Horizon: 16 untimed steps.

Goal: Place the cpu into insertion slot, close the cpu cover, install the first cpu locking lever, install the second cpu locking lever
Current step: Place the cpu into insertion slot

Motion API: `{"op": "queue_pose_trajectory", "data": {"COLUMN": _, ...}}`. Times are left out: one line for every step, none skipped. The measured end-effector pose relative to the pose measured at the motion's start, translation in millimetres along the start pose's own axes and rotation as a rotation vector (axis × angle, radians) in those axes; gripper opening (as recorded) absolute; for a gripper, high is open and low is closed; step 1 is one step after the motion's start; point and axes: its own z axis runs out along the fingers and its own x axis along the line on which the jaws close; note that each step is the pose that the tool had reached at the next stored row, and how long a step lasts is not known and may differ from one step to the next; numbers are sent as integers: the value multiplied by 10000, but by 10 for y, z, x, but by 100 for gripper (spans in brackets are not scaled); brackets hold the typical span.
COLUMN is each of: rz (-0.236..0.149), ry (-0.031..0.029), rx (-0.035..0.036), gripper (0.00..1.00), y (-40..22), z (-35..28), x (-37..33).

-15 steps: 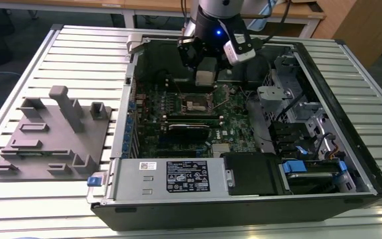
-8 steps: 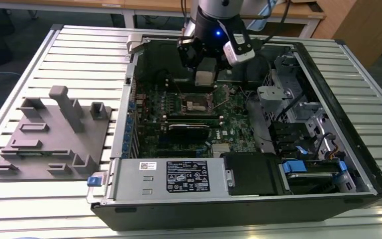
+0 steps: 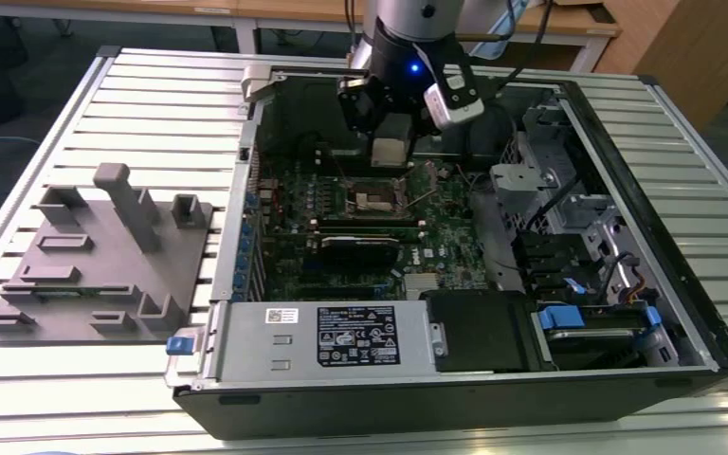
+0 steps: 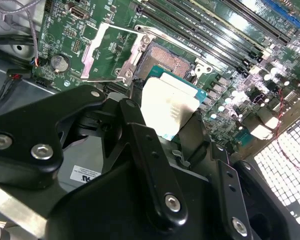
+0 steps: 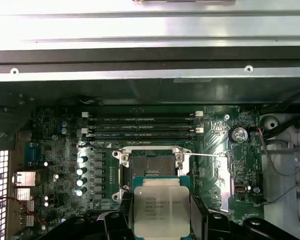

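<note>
We see gripper jaws clamped on cpu edges, hovering near open slot; cover flipped back, seemingly clear.

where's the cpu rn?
In both wrist views the cpu is clamped in the gripper, close to the empty insertion slot on the motherboard but not seated.
</note>
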Motion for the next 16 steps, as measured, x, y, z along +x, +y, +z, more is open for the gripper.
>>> {"op": "queue_pose_trajectory", "data": {"rz": 0, "ry": 0, "rx": 0, "gripper": 54, "y": -1, "z": 5, "x": 5}}
{"op": "queue_pose_trajectory", "data": {"rz": -1, "ry": 0, "rx": 1, "gripper": 54, "y": -1, "z": 8, "x": 10}}
{"op": "queue_pose_trajectory", "data": {"rz": -1, "ry": 1, "rx": 1, "gripper": 54, "y": -2, "z": 12, "x": 18}}
{"op": "queue_pose_trajectory", "data": {"rz": -1, "ry": 0, "rx": 0, "gripper": 54, "y": -2, "z": 16, "x": 25}}
{"op": "queue_pose_trajectory", "data": {"rz": -1, "ry": 0, "rx": 1, "gripper": 54, "y": -3, "z": 19, "x": 31}}
{"op": "queue_pose_trajectory", "data": {"rz": -1, "ry": 0, "rx": 1, "gripper": 54, "y": -3, "z": 23, "x": 36}}
{"op": "queue_pose_trajectory", "data": {"rz": -1, "ry": 0, "rx": 0, "gripper": 54, "y": -3, "z": 28, "x": 41}}
{"op": "queue_pose_trajectory", "data": {"rz": -2, "ry": 0, "rx": 0, "gripper": 54, "y": -4, "z": 35, "x": 44}}
{"op": "queue_pose_trajectory", "data": {"rz": -2, "ry": 0, "rx": 1, "gripper": 54, "y": -5, "z": 42, "x": 45}}
{"op": "queue_pose_trajectory", "data": {"rz": -3, "ry": 0, "rx": 1, "gripper": 54, "y": -6, "z": 50, "x": 46}}
{"op": "queue_pose_trajectory", "data": {"rz": -2, "ry": 0, "rx": 0, "gripper": 54, "y": -7, "z": 58, "x": 48}}
{"op": "queue_pose_trajectory", "data": {"rz": -2, "ry": 0, "rx": -1, "gripper": 54, "y": -7, "z": 64, "x": 49}}
{"op": "queue_pose_trajectory", "data": {"rz": -2, "ry": 1, "rx": 2, "gripper": 54, "y": -7, "z": 66, "x": 50}}
{"op": "queue_pose_trajectory", "data": {"rz": -1, "ry": 1, "rx": 3, "gripper": 54, "y": -8, "z": 66, "x": 51}}
{"op": "queue_pose_trajectory", "data": {"rz": -2, "ry": 2, "rx": 3, "gripper": 54, "y": -8, "z": 65, "x": 51}}
{"op": "queue_pose_trajectory", "data": {"rz": -2, "ry": 0, "rx": 1, "gripper": 54, "y": -8, "z": 74, "x": 56}}
